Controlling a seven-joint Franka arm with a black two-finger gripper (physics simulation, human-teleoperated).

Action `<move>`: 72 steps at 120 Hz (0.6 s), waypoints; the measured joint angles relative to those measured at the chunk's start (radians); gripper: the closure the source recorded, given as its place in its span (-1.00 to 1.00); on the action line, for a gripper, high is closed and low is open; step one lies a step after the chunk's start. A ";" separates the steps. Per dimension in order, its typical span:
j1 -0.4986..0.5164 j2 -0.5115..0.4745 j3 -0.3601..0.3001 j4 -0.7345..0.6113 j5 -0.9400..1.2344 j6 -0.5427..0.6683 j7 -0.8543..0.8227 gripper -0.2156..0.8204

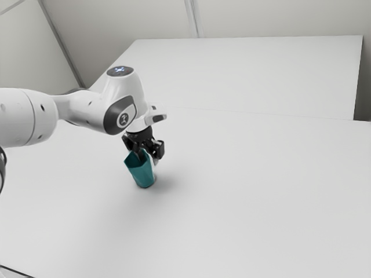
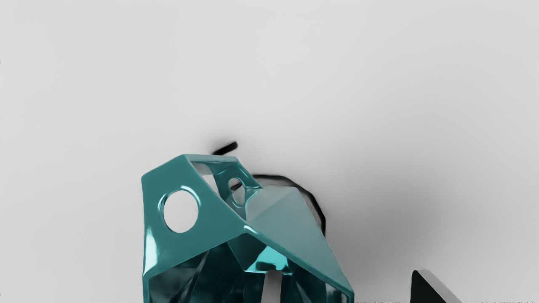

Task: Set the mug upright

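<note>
The gripper (image 1: 149,157) is spread, one finger (image 2: 272,288) down inside the mug (image 1: 141,174) and the other outside, apart from its wall. The mug has its mouth up and leans toward the exterior view's left; its base is at the table (image 1: 232,202), though whether it sits flat is hard to tell. Beyond the table's far edge stands the pale room wall (image 1: 261,17).

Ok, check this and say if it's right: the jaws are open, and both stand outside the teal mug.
Not quite: the wrist view shows one of the jaws inside the mouth of the teal mug, and the other outside it. The jaws are indeed open.
</note>
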 joint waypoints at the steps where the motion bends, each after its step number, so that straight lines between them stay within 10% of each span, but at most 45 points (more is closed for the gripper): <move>1: 0.000 -0.002 0.000 0.000 0.000 0.000 0.000 -0.05; 72: -0.006 -0.068 0.015 0.483 0.074 -0.357 0.067 -0.55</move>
